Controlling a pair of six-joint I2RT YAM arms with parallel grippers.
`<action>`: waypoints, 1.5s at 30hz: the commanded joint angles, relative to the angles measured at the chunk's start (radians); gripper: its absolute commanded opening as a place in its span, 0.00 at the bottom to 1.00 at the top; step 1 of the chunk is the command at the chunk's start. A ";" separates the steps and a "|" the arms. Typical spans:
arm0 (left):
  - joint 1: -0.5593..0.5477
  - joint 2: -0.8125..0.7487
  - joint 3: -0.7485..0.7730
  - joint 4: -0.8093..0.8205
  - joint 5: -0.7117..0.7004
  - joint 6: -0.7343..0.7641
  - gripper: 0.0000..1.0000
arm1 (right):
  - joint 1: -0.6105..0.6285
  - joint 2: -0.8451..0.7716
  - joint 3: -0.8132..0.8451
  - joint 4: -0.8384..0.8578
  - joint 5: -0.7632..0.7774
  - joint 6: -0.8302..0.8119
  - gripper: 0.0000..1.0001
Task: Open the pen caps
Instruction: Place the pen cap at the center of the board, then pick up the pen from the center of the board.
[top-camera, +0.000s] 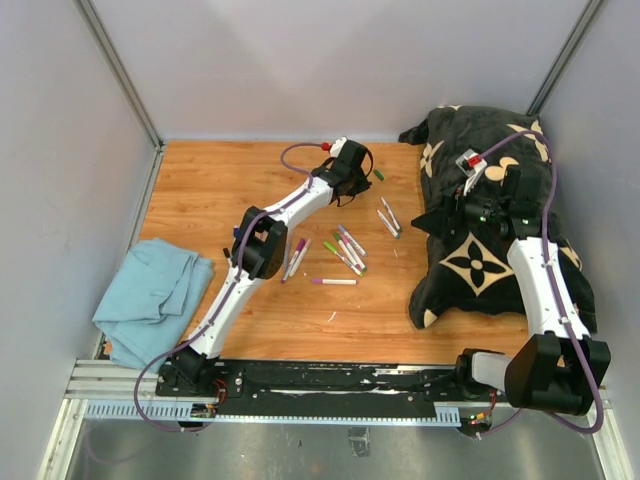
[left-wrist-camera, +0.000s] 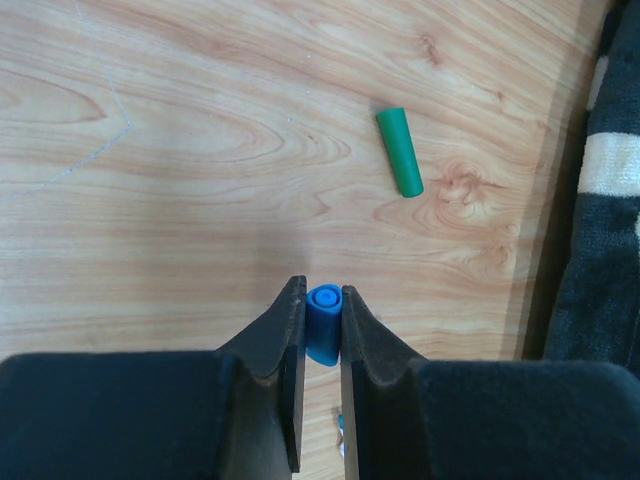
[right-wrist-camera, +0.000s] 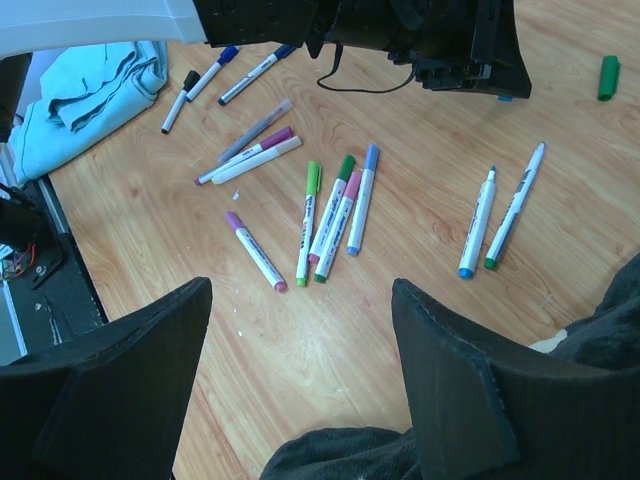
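Pen caps (right-wrist-camera: 313, 178): several are sitting on the ends of the pens (right-wrist-camera: 330, 225) scattered mid-table; one is lying apart from any pen
Blue cap (left-wrist-camera: 323, 320): is being pinched between the left fingers, its round end facing the wrist camera, just above the table (left-wrist-camera: 150, 150)
Green cap (left-wrist-camera: 400, 152): is lying loose on the wood beyond the left fingertips, near the dark blanket (left-wrist-camera: 610, 250)
Left gripper (left-wrist-camera: 322, 300): jaws are standing narrow, clamping the blue cap; reaching to the far side
Right gripper (right-wrist-camera: 300, 300): jaws are standing wide, holding nothing; hovering over the blanket's edge, facing the pens
Blue cloth (top-camera: 150, 295): is lying crumpled at the left edge
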 joint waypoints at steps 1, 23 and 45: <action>0.005 0.036 0.032 0.025 0.012 -0.011 0.18 | -0.016 0.006 -0.013 0.019 -0.033 0.004 0.74; 0.028 -0.329 -0.218 0.084 0.085 0.123 0.44 | -0.006 0.043 -0.028 0.012 -0.110 -0.057 0.89; 0.121 -1.823 -1.957 0.828 0.607 0.276 0.99 | 0.294 0.063 -0.089 0.023 0.238 -0.420 0.99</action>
